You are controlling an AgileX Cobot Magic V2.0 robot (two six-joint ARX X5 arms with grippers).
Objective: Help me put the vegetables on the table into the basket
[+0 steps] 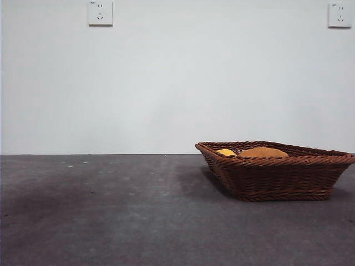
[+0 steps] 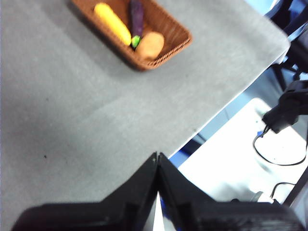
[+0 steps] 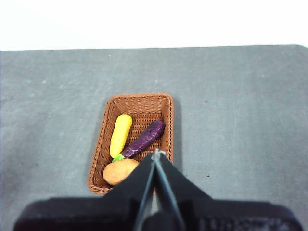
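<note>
The right gripper (image 3: 155,153) hangs above the near end of the basket (image 3: 166,108), its two black fingers (image 3: 166,175) pressed together tip to tip and holding nothing. The left gripper (image 2: 157,155) hangs over the counter's (image 2: 72,125) edge, well apart from the basket (image 2: 180,36), its fingers (image 2: 142,180) likewise closed to a thin seam and empty. All three vegetables lie inside the brown wicker basket: the yellow corn (image 3: 120,134) stretches along one long side, the dark purple eggplant (image 3: 144,139) lies slantwise beside it with its green stem toward the potato, and the orange-brown potato (image 3: 120,172) sits at the end nearest the right gripper, just beside the eggplant's stem. From the left wrist the same three show, corn (image 2: 112,23), eggplant (image 2: 136,17) and potato (image 2: 150,45), the potato against the basket's end wall. Seen level from the front, the basket (image 1: 277,177) stands on the dark grey counter (image 1: 111,210) toward the right, with only the tops of the potato (image 1: 263,152) and the corn (image 1: 226,152) showing over its braided rim; the eggplant is hidden behind the wall. No arm enters the front view. Behind the counter rises a plain pale wall with two white sockets (image 1: 100,13) high up.
</note>
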